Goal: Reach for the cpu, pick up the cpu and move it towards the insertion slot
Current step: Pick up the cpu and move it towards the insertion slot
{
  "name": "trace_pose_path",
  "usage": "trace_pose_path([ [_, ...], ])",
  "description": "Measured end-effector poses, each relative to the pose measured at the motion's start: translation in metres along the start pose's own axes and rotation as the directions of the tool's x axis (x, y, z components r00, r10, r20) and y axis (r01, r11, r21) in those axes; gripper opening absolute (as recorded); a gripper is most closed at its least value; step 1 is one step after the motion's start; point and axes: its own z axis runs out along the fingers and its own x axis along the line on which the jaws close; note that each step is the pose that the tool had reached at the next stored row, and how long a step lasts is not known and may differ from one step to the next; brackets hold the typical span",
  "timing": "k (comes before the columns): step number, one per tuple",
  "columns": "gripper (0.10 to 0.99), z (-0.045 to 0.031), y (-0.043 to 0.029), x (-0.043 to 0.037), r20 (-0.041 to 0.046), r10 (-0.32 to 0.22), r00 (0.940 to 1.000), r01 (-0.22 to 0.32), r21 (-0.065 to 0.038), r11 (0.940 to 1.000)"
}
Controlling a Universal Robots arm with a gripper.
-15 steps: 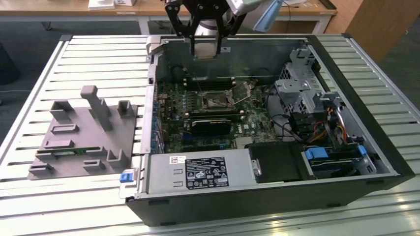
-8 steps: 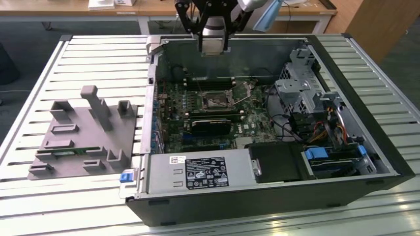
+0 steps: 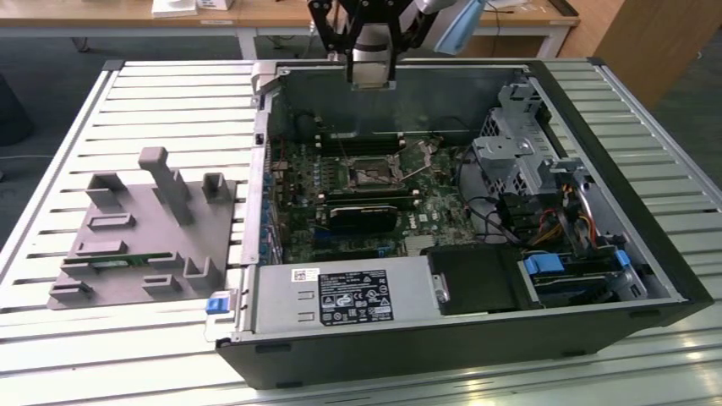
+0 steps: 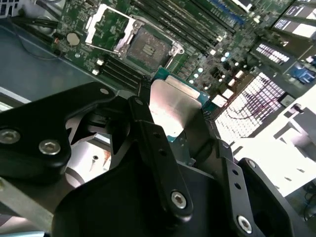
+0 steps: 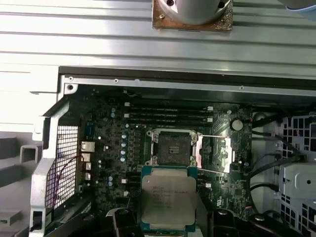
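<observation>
My gripper (image 3: 373,76) hangs over the far wall of the open computer case (image 3: 631,245), shut on the cpu. The cpu (image 5: 168,197) is a flat square chip with a silvery top and a thin rim. In the second wrist view the cpu (image 4: 174,108) sits edge to edge between my two dark fingers (image 4: 148,133). The insertion slot (image 3: 370,173) is the dark square socket on the motherboard, well below the chip. In both wrist views the insertion slot (image 5: 172,147) (image 4: 148,47) lies open, with its shiny metal frame (image 5: 217,150) flipped to one side.
A grey plastic tray (image 3: 135,245) with upright blocks lies to the exterior view's left of the case. Inside the case are a long black card (image 3: 361,216), narrow memory slots (image 5: 168,113), a power supply (image 3: 338,296) and a drive cage with cables (image 3: 513,156).
</observation>
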Motion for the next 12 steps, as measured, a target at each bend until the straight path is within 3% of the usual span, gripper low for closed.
trace_pose_path([
  [5,0.529,0.0030,0.0110,-0.0030,0.0078,0.000,1.0000,0.000,0.000,1.0000],
  [12,0.529,0.0059,0.0238,-0.0129,0.0087,0.000,1.0000,0.000,0.000,1.0000],
])
